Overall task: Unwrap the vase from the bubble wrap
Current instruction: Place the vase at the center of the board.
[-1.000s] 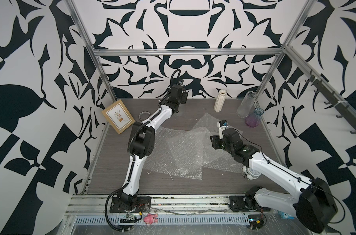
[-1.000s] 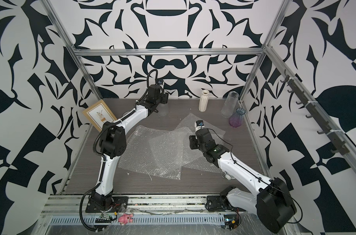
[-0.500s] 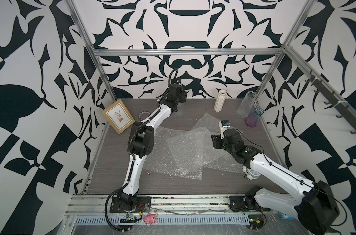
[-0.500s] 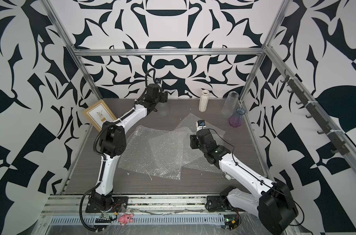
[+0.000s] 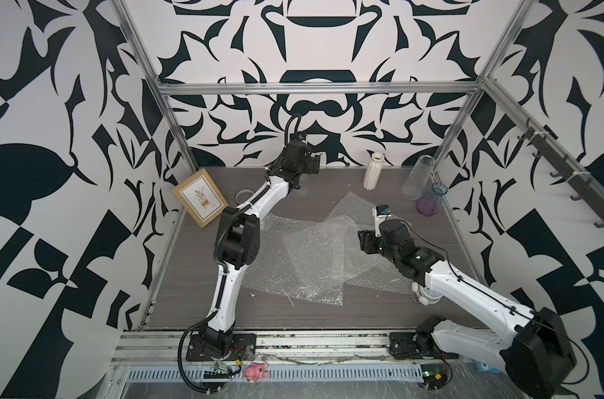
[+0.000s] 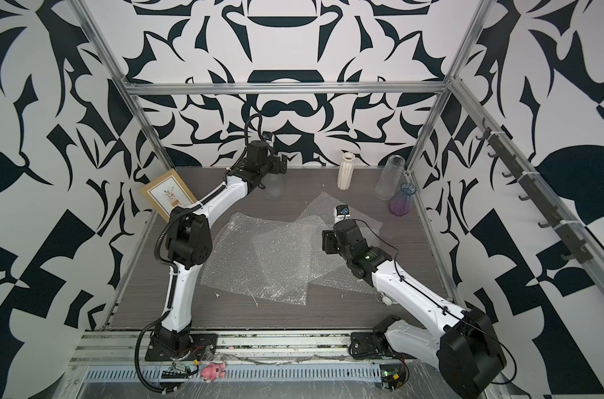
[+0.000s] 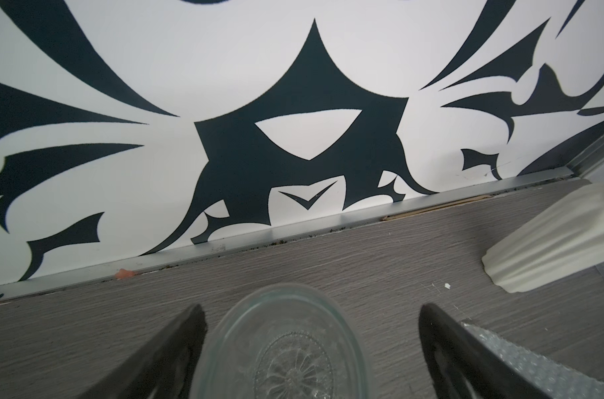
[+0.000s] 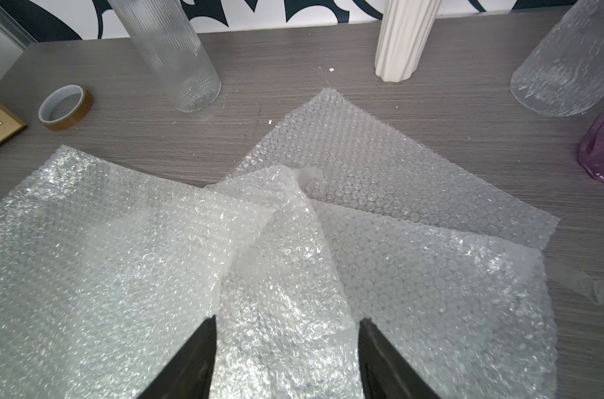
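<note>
Right claw (image 8: 286, 321): jaws spread, low over bubble wrap, pinching nothing.
Bubble wrap (image 8: 414, 224): overlapping sheets, flat, mid-table.
Left claw (image 7: 309, 311): jaws spread, straddling vase, gaps on both sides.
Vase (image 7: 286, 349): clear glass, upright, bare, near back wall, beyond the wrap.
Judgement: left arm nearer; withdraw upward along vase axis.

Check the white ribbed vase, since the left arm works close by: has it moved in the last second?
No. The white ribbed vase keeps the same gap to the rear corner post as before.
</note>
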